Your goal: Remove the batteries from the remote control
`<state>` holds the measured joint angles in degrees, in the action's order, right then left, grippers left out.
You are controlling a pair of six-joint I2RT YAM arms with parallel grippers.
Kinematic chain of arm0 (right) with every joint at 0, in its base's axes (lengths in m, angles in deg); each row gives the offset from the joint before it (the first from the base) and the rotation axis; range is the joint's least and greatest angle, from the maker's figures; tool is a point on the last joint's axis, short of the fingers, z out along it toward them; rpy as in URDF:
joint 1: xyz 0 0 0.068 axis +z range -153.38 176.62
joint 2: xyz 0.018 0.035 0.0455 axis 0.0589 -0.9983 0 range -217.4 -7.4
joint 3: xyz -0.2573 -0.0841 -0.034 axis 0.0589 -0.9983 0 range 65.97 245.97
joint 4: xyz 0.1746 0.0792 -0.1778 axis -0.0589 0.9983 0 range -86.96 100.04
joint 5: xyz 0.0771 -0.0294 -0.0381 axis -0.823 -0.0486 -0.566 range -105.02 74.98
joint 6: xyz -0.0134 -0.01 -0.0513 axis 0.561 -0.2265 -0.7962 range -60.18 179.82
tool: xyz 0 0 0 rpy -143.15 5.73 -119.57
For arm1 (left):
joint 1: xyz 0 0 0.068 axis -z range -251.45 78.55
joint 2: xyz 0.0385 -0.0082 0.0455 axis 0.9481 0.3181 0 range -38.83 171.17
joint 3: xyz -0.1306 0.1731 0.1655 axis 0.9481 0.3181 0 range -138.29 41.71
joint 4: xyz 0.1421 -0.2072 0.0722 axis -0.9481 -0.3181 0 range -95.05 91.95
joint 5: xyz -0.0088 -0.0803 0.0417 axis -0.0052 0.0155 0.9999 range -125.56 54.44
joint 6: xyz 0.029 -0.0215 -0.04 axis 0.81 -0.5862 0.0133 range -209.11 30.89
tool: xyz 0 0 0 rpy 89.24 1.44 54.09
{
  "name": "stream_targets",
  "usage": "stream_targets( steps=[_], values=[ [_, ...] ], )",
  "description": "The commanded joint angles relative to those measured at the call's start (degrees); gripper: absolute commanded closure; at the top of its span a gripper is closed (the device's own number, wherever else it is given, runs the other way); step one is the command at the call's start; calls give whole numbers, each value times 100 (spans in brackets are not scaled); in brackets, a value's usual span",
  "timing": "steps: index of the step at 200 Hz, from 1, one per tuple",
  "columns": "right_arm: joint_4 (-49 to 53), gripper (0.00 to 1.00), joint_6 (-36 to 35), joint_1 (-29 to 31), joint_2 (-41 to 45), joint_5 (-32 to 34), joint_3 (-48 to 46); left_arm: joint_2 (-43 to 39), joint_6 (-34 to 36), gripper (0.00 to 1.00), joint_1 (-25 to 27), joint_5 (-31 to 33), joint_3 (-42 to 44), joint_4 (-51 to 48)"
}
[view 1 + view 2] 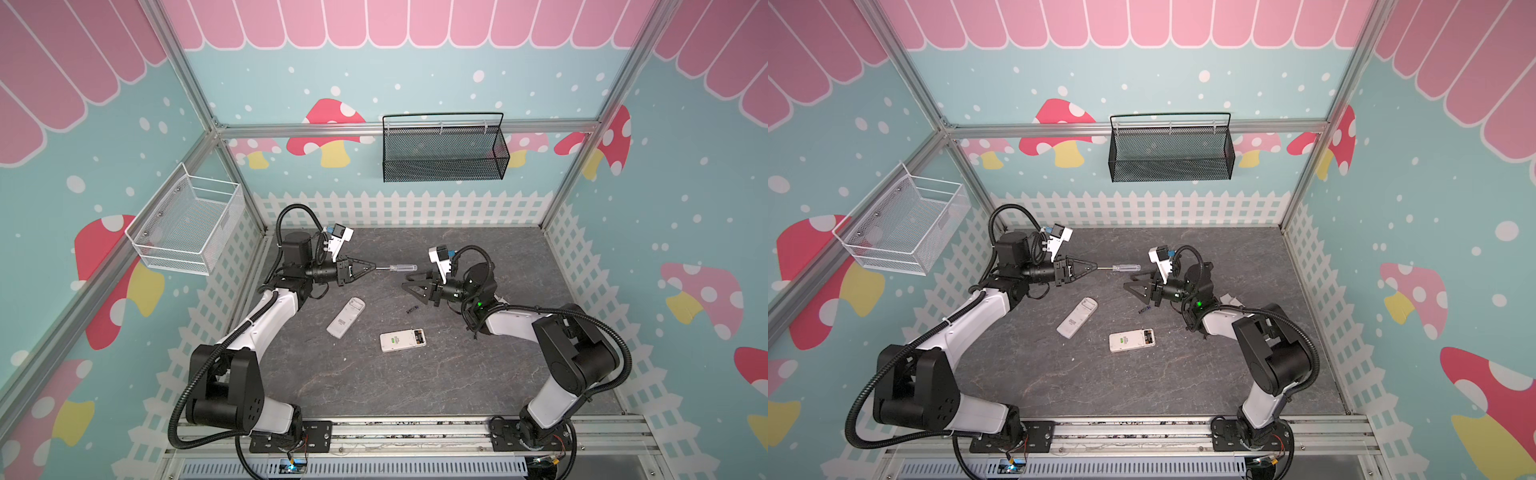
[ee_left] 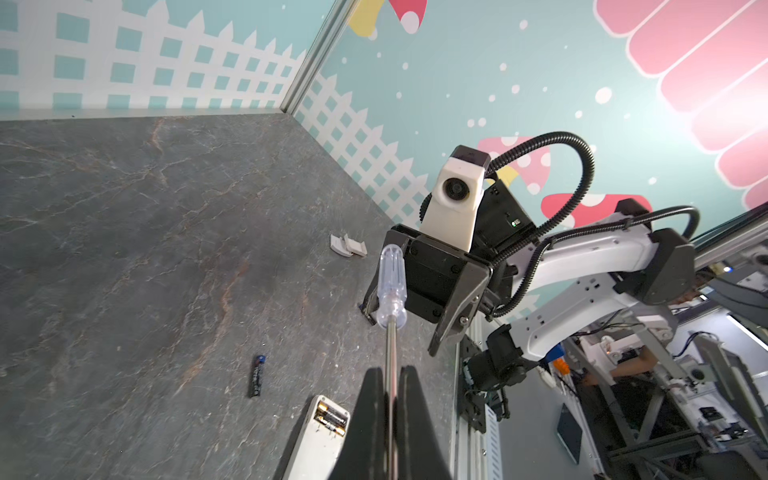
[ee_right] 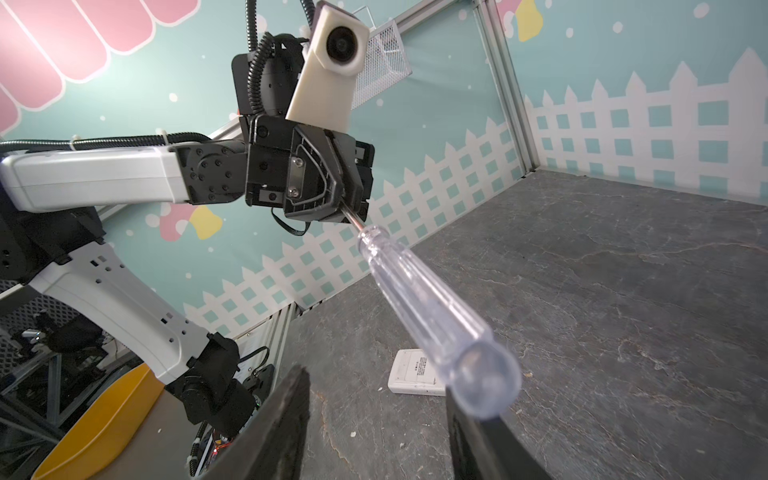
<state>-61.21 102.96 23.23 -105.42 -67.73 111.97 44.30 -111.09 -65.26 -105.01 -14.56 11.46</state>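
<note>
Handover, I judge: left gripper [image 1: 372, 268] clamps the screwdriver [image 1: 404, 268] shaft; right gripper [image 1: 409, 279], jaws apart at the handle, must line up before closing on it. Two batteries [image 1: 417, 336] lie in the near remote [image 1: 397, 341], another battery [image 1: 411, 308] loose just beyond it

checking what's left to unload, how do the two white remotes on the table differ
The left remote lies slanted, its open bay looking empty; the right remote lies crosswise with black, gold-ended batteries in its bay. The left remote's label is dark print, the right remote's has a green mark. Both are white, lying back up.
</note>
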Motion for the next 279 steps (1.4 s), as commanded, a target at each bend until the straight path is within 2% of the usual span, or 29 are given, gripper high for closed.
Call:
stream_targets(
  steps=[1,22,95,118,174,202,215,258,268,279],
  values=[
    [-466,50,414,-11,-95,-270,240,-43,-1109,100,64,-220,202,1652],
    [-492,50,364,5,-123,-401,377,-9,-927,100,126,-176,252,1551],
    [-453,57,555,2,-481,-790,968,-60,124,100,281,-258,24,-21],
    [-329,58,389,-7,-516,-882,1080,-43,306,100,312,-255,37,-97],
    [109,66,123,11,-549,-1113,1123,-34,336,100,334,-269,-20,-179],
    [107,68,122,50,-561,-1110,1122,-6,-31,100,359,-327,13,242],
    [91,73,101,55,-595,-1119,1144,31,-198,100,365,-294,110,545],
    [103,100,36,30,-539,-1062,1030,10,-25,100,374,-267,81,368],
    [98,100,58,-15,-509,-1038,946,-7,159,100,355,-207,38,125],
    [102,100,83,-62,-408,-948,789,-40,400,86,317,-175,-84,-277]
  ],
)
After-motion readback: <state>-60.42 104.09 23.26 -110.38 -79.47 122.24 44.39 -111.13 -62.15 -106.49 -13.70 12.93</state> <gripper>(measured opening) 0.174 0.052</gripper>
